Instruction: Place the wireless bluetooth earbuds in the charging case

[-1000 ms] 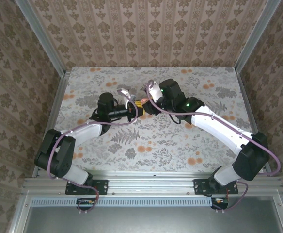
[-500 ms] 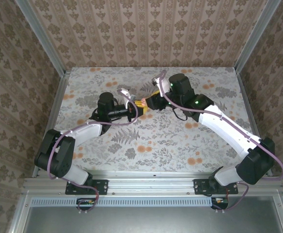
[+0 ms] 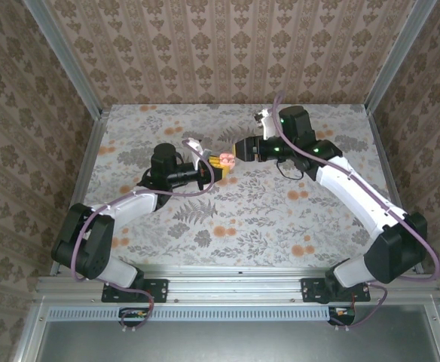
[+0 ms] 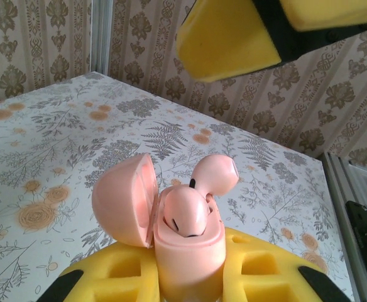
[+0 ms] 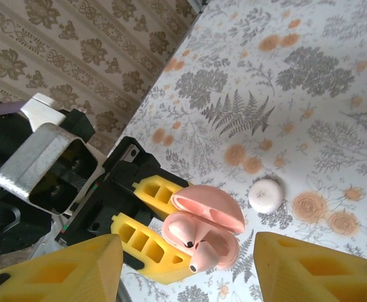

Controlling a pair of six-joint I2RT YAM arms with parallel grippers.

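Left arm (image 3: 126, 205) lies low over the desk, elbow bent, with the left claw (image 3: 214, 170) pointing right and clamped on the pink charging case (image 4: 186, 251). Right arm (image 3: 355, 192) reaches far forward, then bends left. Right claw (image 3: 233, 154) faces the left one tip to tip, its yellow pads (image 5: 51, 270) spread wide.

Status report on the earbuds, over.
Left gripper shut on charging case, lid open. Right gripper open, facing it. One earbud seated, other sticking up. White disc on table, apart.

the flower-printed table (image 3: 280, 226) bears one small round pale disc (image 5: 265, 195), lying flat.
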